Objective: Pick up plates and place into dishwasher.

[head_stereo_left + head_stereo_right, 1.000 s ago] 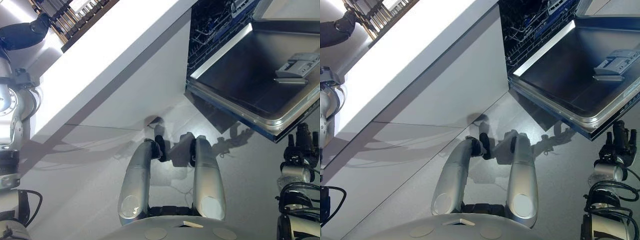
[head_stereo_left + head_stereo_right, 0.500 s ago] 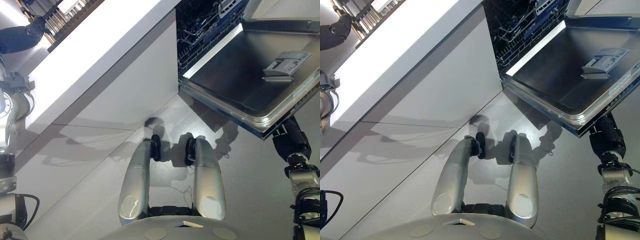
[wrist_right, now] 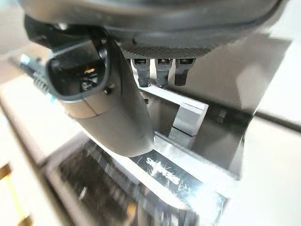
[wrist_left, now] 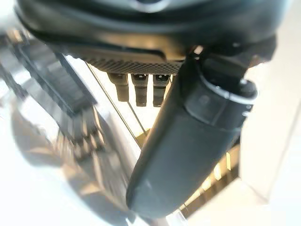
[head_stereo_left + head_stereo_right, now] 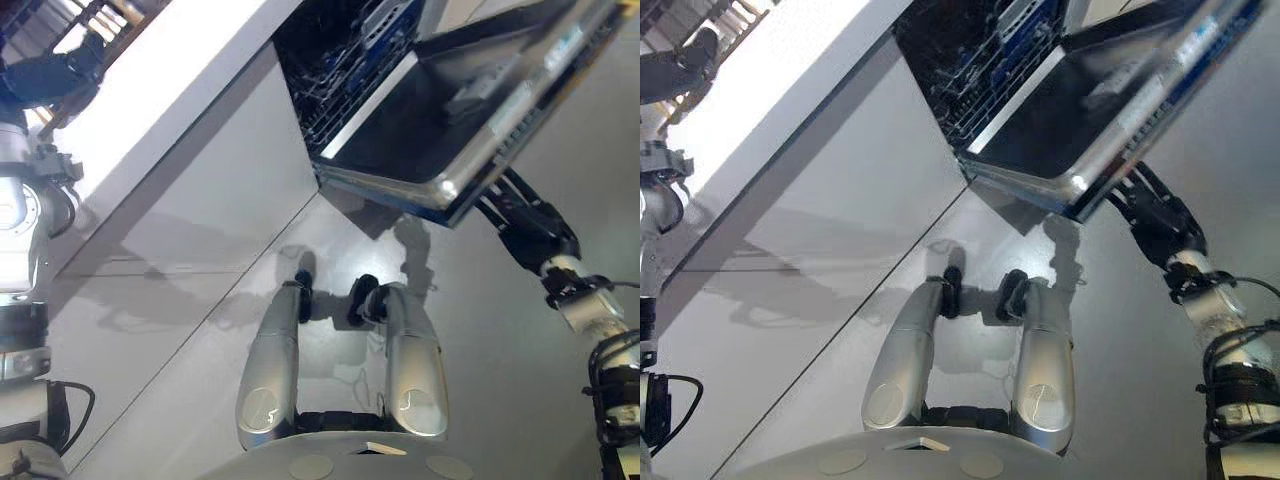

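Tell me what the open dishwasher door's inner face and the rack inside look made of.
The dishwasher door looks like brushed stainless steel: grey, with bright glints along its rim. The rack seems to be coated wire, a dark grid with blue parts, though the coating is hard to confirm.

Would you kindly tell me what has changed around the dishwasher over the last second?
The right robot hand has come up from beside the robot to the underside of the open dishwasher door, near its front edge. The whole view has also shifted, so the camera moved. The left robot hand remains up by the white counter. No plate is held.
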`<state>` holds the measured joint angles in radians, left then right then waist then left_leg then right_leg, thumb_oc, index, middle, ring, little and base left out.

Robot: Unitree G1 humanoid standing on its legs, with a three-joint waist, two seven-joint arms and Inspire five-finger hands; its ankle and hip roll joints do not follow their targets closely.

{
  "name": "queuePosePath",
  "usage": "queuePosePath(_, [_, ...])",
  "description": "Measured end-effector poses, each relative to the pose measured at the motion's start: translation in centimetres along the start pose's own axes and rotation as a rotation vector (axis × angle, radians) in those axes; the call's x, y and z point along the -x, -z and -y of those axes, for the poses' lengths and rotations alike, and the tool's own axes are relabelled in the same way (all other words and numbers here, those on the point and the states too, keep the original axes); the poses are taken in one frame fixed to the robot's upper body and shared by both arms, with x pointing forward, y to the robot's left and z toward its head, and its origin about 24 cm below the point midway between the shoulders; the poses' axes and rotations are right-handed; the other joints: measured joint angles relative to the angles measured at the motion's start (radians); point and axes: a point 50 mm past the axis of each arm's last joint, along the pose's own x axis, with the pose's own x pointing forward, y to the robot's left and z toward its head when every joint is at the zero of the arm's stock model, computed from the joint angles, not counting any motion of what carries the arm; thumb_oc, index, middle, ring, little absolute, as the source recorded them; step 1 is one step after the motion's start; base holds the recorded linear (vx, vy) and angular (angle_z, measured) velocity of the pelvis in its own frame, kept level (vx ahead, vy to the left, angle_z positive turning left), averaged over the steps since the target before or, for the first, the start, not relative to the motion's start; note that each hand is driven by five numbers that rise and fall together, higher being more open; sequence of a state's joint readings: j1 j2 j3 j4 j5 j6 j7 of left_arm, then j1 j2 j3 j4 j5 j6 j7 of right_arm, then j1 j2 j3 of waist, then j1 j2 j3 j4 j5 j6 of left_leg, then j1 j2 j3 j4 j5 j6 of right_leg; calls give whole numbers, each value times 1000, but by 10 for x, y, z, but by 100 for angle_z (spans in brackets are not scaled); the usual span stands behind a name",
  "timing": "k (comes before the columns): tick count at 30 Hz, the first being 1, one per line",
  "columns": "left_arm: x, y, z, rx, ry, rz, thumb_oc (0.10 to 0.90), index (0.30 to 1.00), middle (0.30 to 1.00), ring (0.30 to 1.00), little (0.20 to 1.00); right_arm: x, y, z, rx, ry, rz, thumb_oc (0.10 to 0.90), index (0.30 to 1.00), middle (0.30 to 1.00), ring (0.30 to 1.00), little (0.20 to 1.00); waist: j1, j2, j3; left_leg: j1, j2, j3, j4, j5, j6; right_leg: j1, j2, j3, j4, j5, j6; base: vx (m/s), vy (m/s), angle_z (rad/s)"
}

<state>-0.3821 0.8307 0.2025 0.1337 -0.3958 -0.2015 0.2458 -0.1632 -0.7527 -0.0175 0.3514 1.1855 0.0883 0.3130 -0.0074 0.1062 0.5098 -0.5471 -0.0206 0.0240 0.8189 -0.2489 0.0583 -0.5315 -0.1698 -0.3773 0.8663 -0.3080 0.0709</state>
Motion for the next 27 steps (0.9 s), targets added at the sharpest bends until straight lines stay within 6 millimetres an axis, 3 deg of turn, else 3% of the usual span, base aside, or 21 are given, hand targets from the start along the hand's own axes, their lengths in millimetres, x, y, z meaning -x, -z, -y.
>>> queuePosePath(1, [-1,-3,2,23,-3,13,800,900,900,900,900,-6,-5,-11,16,-47,12,800,900,900,900,900,10,-8,-2,-8,-5,-10,1,1,-2,-30,16,108,117,-17,-34,47,47,-27])
queuePosePath(2, [-2,-5,4,43,-2,25,800,900,900,900,900,-11,-11,-24,24,-101,40,800,900,900,900,900,-3,-11,-2,-21,-47,-32,-5,6,-22,26,20,223,72,-88,-22,49,47,-2])
queuePosePath(3, [-4,-7,7,47,14,42,800,900,900,900,900,-22,-18,-40,18,-161,85,800,900,900,900,900,-1,-7,4,-21,-62,-48,-44,38,-36,33,6,173,20,-78,-103,49,45,23])
queuePosePath(4, [-5,-6,11,46,31,37,800,900,900,900,900,-30,-19,-52,-1,-202,107,800,900,900,900,900,-2,-6,5,-15,-49,-34,-28,27,-22,53,-22,115,-5,-57,-123,52,45,10])
queuePosePath(5, [-4,-3,14,46,38,26,800,900,900,900,900,-36,-16,-67,-16,-257,112,800,900,900,900,900,1,-5,5,3,-37,7,13,6,12,79,-35,67,-12,-55,-127,39,31,7])
queuePosePath(6, [-4,-2,15,46,43,23,800,900,900,900,900,-38,-16,-73,-12,-283,112,800,900,900,900,900,3,-3,5,18,-34,21,19,-1,23,89,-34,57,-11,-57,-128,45,33,6])
queuePosePath(7, [-4,-2,16,46,52,22,800,900,900,900,900,-38,-19,-93,9,-371,118,800,900,900,900,900,9,1,7,45,-37,11,-16,-14,11,99,-22,58,-2,-63,-122,32,22,20])
queuePosePath(10, [-8,-2,29,65,93,22,800,900,900,900,900,-43,-33,-162,31,-711,183,800,900,900,900,900,5,3,8,41,-69,-28,-45,20,1,99,-4,128,11,-63,-124,36,36,67])
queuePosePath(12, [-10,-6,36,75,116,39,800,900,900,900,900,-43,-45,-188,30,-816,241,800,900,900,900,900,8,3,9,26,-70,-28,-69,34,-3,99,-4,131,-1,-68,-123,12,33,81])
queuePosePath(14, [-9,-5,43,94,134,34,800,900,900,900,900,-44,-52,-196,58,-840,267,800,900,900,900,900,10,1,10,27,-70,-12,-92,38,-2,105,-18,125,-17,-70,-121,12,37,89])
queuePosePath(20, [-3,-11,53,150,150,78,800,900,900,900,900,-49,-46,-187,97,-762,252,800,900,900,900,900,33,-7,14,29,-70,0,-91,84,4,120,-28,122,7,-93,-111,4,34,27])
queuePosePath(24, [-3,-13,55,144,158,88,800,900,900,900,900,-52,-40,-170,188,-589,276,800,900,900,900,900,31,-15,20,35,-68,2,-92,90,9,128,-26,125,2,-93,-110,5,44,6])
queuePosePath(27, [0,-8,56,152,141,68,800,900,900,900,900,-48,-39,-139,238,-369,334,800,900,900,900,900,24,-26,22,63,-66,3,-116,89,5,153,-25,127,-20,-88,-102,-12,58,0])
